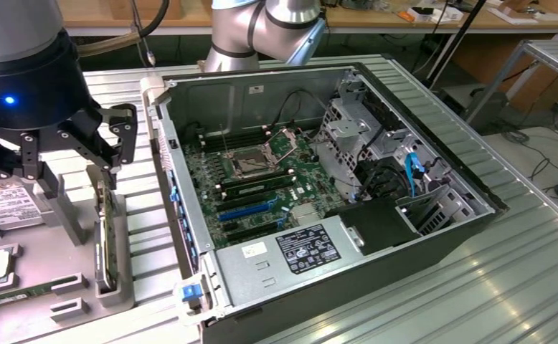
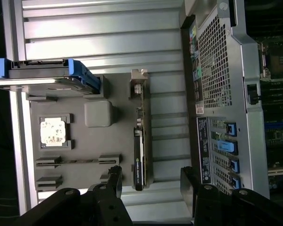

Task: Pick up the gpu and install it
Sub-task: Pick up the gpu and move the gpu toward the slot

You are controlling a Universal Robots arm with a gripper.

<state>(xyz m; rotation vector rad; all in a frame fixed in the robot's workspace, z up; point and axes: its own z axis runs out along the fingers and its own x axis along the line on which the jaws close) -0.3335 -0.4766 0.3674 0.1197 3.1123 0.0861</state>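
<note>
1. As I judged it, none of the task was done. The gpu (image 1: 107, 244) (image 2: 140, 141), a flat green circuit card with a black cooler shroud, stood on its edge in the grey slotted holder tray (image 1: 73, 265) (image 2: 85, 146). That put it at the lower left of the exterior view, outside the open black-and-grey metal computer case (image 1: 422, 236).
2. Inside the case, the blue expansion slots (image 1: 245, 209) on the green motherboard (image 1: 259, 179) looked unoccupied, so both the pick and the install were left.
3. My black two-fingered claw (image 1: 69, 172) (image 2: 153, 181) hung at the upper left of the exterior view, above the tray and apart from the card.
4. Its fingers (image 2: 114, 181) were spread wide — they held nothing and touched nothing. In the wrist view, the card's near end lay between them, nearer one finger.
</note>
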